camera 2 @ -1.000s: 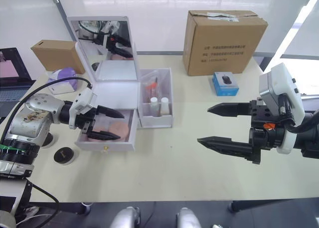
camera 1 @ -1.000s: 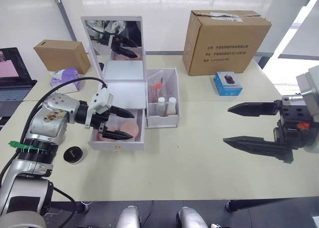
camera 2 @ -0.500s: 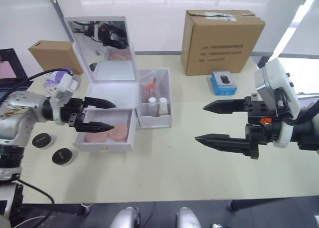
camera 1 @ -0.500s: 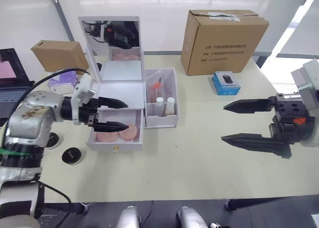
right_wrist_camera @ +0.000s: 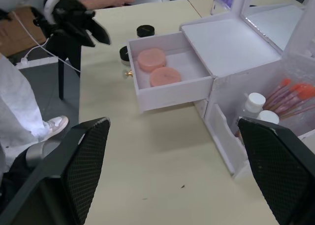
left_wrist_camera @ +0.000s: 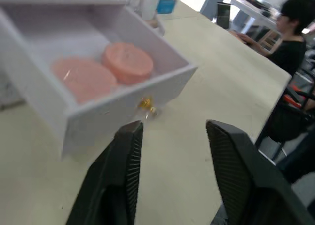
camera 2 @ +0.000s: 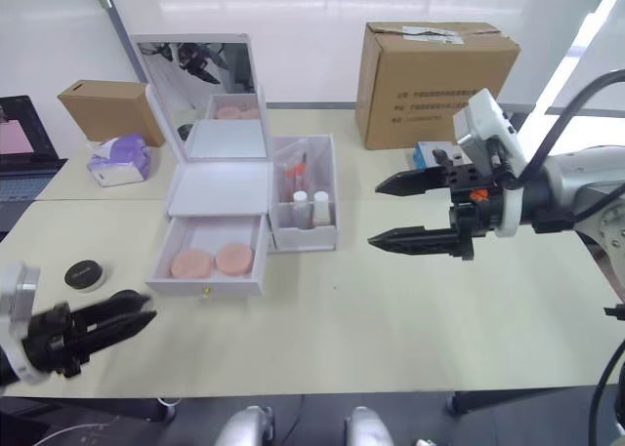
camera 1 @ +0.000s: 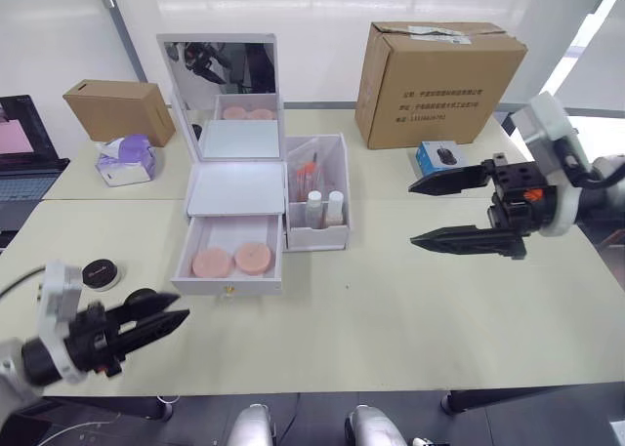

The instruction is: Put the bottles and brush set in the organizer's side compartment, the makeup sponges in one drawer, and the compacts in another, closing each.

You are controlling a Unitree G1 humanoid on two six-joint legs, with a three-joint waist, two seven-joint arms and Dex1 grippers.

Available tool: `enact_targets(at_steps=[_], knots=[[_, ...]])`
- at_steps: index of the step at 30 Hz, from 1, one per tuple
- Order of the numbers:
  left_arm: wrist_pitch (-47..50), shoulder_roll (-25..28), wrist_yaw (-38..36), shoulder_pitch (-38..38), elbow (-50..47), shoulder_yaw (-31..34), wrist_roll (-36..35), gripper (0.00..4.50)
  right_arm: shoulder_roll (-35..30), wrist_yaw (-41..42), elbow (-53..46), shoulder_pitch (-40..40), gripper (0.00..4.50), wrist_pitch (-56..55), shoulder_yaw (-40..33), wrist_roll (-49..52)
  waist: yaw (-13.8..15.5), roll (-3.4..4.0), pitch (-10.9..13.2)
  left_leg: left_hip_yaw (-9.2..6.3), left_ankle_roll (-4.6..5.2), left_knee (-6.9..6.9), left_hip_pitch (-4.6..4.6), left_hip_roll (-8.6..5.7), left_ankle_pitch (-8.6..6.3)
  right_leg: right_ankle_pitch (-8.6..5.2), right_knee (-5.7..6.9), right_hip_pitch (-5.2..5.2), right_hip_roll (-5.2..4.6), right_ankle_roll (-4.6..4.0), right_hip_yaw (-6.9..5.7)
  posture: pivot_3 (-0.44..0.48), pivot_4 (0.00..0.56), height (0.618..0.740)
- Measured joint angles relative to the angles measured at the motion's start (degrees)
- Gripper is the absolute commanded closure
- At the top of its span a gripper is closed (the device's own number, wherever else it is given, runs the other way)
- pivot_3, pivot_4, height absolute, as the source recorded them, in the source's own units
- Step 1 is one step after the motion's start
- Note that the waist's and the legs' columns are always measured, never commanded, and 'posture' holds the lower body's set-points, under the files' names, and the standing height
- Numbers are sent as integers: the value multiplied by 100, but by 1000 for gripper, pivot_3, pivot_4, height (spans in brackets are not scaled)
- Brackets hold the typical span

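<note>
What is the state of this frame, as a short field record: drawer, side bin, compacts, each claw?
Drawer: white plastic organizer has its small drawer pulled open, two flat round pink makeup sponges inside.
Side bin: translucent white side compartment holds two white-capped bottles and a clear packet of pink-orange brushes.
Compacts: two small black-lidded round jars on the table, left of the drawer.
Left claw: open, empty, near the table's front edge.
Right claw: open, empty, right of the organizer.
</note>
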Motion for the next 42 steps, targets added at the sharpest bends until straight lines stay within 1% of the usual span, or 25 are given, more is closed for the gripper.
enact_targets(at_steps=[3, 4, 7, 10, 12, 14, 17, 25, 30, 39, 42], knots=[[-587, -623, 404, 356, -107, -226, 352, 4248, 120, 119, 92, -69, 0, -36, 118, -192, 48, 0, 0, 5, -2, 0, -10, -3, -1, 0, -2, -1, -2, -2, 1, 0, 150, 740], [-764, -789, 551, 362, -108, -352, 474, 4466, 160, 134, 94, -88, 0, -37, 125, -260, 64, 1, 0, 5, -3, 1, -14, -4, -2, 1, -3, -4, -2, -2, 3, 0, 150, 740], [-1221, -1213, 1058, 318, -113, -780, 773, 4466, 195, 178, 91, -117, 0, -35, 123, -321, 81, 0, -1, 5, -1, 7, -19, -6, -1, 4, -4, -1, -2, -8, 7, 0, 150, 740], [-1544, -1750, 1552, 188, -135, -1457, 1003, 4466, 227, 169, 58, -112, 0, -12, 99, -316, 79, -1, -2, 4, 0, 9, -22, -7, 0, 6, -4, 2, 1, -9, 8, 0, 150, 740], [-1821, -1947, 1754, 64, -128, -1894, 1207, 4466, 227, 142, 5, -104, 0, 64, 70, -302, 78, -4, -3, 2, 0, 9, -22, -7, 0, 20, -2, 3, 6, -28, 8, 0, 150, 740], [-2056, -1992, 1910, -140, -54, -2143, 1395, 4466, 227, 105, -66, -94, 0, 114, 28, -271, 71, -3, -3, -1, 1, 8, -24, -7, 0, 21, 3, 8, 10, -26, 9, 0, 150, 740], [-2306, -1985, 2086, -461, 180, -2330, 1535, 4466, 223, 64, -138, -73, 0, 219, -89, -251, 54, 0, -5, -7, 1, 9, -25, -9, 1, 22, 5, 14, 14, -18, 13, 0, 150, 740], [-2587, -1900, 2511, -1493, 956, -2530, 1720, 4466, 158, -139, -368, 81, 0, 525, -386, -122, 53, 0, -6, -12, 2, 10, -29, -12, 1, 24, 5, 15, 18, -6, 13, 0, 150, 740], [-2781, -1813, 2615, -2087, 1580, -2855, 1983, 4466, 150, -281, -482, 111, 0, 583, -523, -23, 50, 1, -6, -14, 2, 10, -29, -13, 1, 34, 5, 15, 19, 11, 13, 0, 150, 740], [-3206, -1793, 2766, -2955, 2490, -3086, 2265, 4466, 91, -465, -666, 374, 0, 698, -886, 195, 52, 1, -6, -17, 2, 10, -34, -15, 1, 52, 5, 15, 20, 37, 12, 0, 150, 740], [-3451, -1796, 2859, -3225, 2855, -3178, 2479, 4466, 68, -563, -732, 518, 0, 708, -1013, 227, 55, 1, -6, -20, 2, 10, -36, -15, 2, 54, 4, 15, 21, 40, 12, 0, 150, 740]])
